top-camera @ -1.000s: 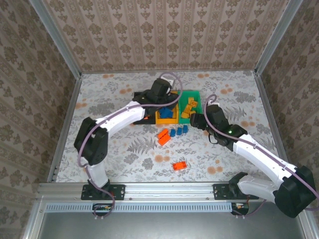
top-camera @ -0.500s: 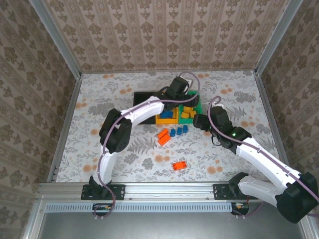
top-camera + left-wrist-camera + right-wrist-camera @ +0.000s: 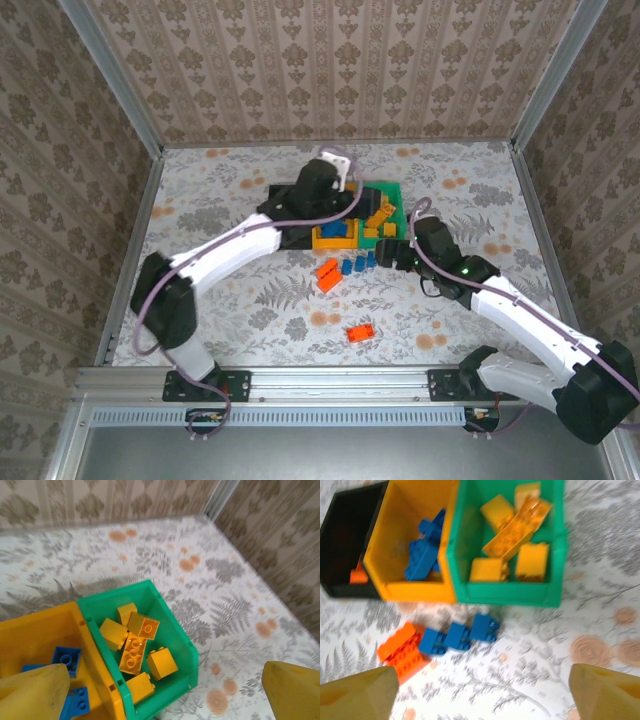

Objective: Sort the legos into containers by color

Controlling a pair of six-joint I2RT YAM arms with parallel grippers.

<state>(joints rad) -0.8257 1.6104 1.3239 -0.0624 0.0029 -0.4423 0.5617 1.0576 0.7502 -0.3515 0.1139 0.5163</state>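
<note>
Three bins in a touching row at mid-table (image 3: 470, 190): black bin (image 3: 342, 540), yellow-orange bin (image 3: 415, 593), green bin (image 3: 510, 594).

- Black bin: cut off by the left frame edge in the right wrist view and largely covered by the left arm (image 3: 230, 245) in the top view. One red-orange brick (image 3: 358, 575) shows inside, blurred.
- Yellow-orange bin: holds blue bricks (image 3: 422, 555). They overlap, so the count is unclear.
- Green bin: holds yellow-orange bricks (image 3: 134, 650), roughly six, with one long piece lying tilted across the others.
- Loose, just in front of the bins: three blue pieces in a touching row (image 3: 457, 635), with two touching red-orange bricks (image 3: 402, 650) beside them.
- Loose, well apart and nearer the arm bases: one further red-orange piece (image 3: 360, 332).
- One left gripper (image 3: 160, 680): held over the bins, fingers (image 3: 35, 690) spread wide with nothing between them. Both fingers are cut off by the bottom edge.
- One right gripper (image 3: 480, 690): above the table near the loose blue row, fingers (image 3: 605, 692) spread wide and holding nothing, likewise cut off at the bottom.
- Lettering: stud tops are too small and blurred to read.
</note>
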